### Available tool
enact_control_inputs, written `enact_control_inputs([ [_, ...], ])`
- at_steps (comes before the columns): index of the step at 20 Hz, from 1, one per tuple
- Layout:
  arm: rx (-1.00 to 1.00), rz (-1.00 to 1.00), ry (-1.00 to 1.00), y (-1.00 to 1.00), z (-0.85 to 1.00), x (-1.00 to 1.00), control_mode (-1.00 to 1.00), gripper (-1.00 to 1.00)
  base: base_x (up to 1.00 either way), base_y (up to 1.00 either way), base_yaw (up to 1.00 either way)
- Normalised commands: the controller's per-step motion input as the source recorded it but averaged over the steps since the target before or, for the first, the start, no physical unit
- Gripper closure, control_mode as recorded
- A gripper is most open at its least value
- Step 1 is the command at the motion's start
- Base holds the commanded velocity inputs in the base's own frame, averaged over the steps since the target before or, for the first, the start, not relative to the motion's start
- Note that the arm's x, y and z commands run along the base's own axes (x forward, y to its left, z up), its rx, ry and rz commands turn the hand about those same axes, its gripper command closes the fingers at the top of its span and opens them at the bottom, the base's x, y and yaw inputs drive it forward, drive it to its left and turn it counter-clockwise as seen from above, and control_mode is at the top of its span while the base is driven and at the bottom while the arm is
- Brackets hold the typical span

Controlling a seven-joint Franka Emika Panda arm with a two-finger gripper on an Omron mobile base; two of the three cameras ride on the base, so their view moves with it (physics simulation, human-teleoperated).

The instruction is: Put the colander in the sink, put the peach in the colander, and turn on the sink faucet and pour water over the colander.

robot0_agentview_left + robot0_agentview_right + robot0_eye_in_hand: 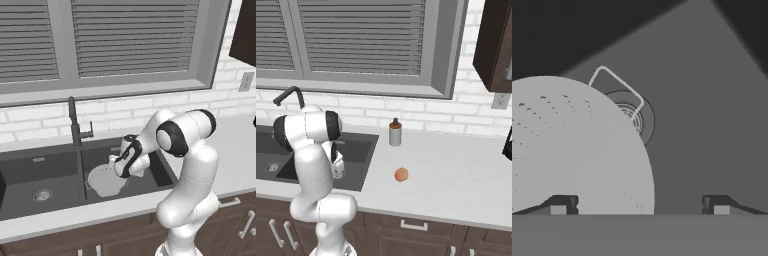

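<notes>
The light grey colander (102,181) rests in the right basin of the dark sink (30,165). My gripper (116,165) hangs just above the colander's right rim, pointing down into the basin. In the hand view the perforated colander (572,145) lies below and to the left, one wire handle (617,82) pointing toward the basin drain (634,119). My gripper (639,204) is open, its fingertips wide apart and gripping nothing. The peach (401,174) lies on the counter right of the sink. The faucet (75,125) stands behind the centre divider.
A soap dispenser (395,133) stands on the counter behind the peach, by the brick wall. The left basin has its own round drain (42,195). A dark wall cabinet (493,45) hangs at the upper right. Drawers run below the counter edge.
</notes>
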Motion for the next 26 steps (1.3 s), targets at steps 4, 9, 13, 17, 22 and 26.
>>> enact_control_inputs([
  [4,0.0,0.0,0.01,-0.18,0.7,-0.14,-1.0,-1.0,0.0,0.0,0.0],
  [9,0.0,0.06,0.02,-0.11,0.85,-0.15,-1.0,-1.0,0.0,0.0,0.0],
  [13,0.0,0.08,0.0,-0.1,0.88,-0.26,-1.0,-1.0,0.0,0.0,0.0],
  [17,0.0,0.13,0.0,-0.17,0.83,-0.43,-1.0,-1.0,0.0,0.0,0.0],
  [22,-0.03,0.12,0.0,-0.29,0.65,-0.48,-1.0,-1.0,0.0,0.0,0.0],
  [26,-0.05,0.1,0.0,-0.54,0.47,-0.57,-1.0,-1.0,0.0,0.0,0.0],
])
